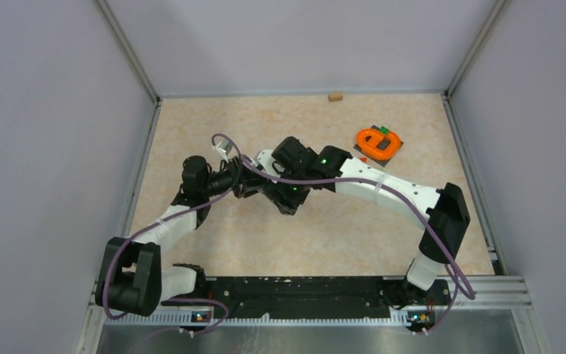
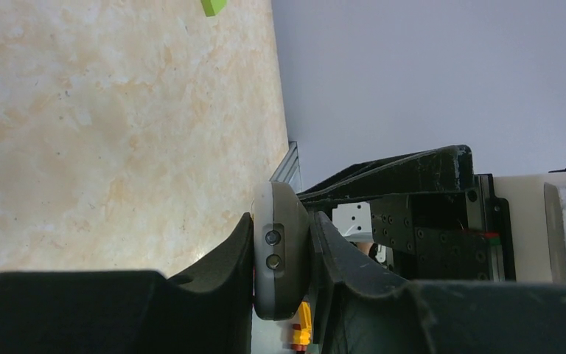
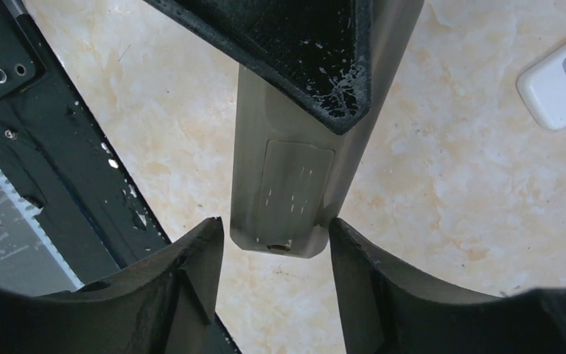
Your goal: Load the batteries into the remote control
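My left gripper is shut on a grey remote control and holds it above the table, seen end-on in the left wrist view. In the right wrist view the remote's back faces the camera, with the battery cover closed. My right gripper is open, with one finger on each side of the remote's near end. The right finger is at its edge and the left finger stands a little apart. In the top view both grippers meet at mid-table, hiding the remote. No batteries are in view.
A white remote with red buttons lies on the table; in the top view it is behind the grippers. An orange ring on a dark base sits back right. A small wooden block lies at the back wall. A green block shows.
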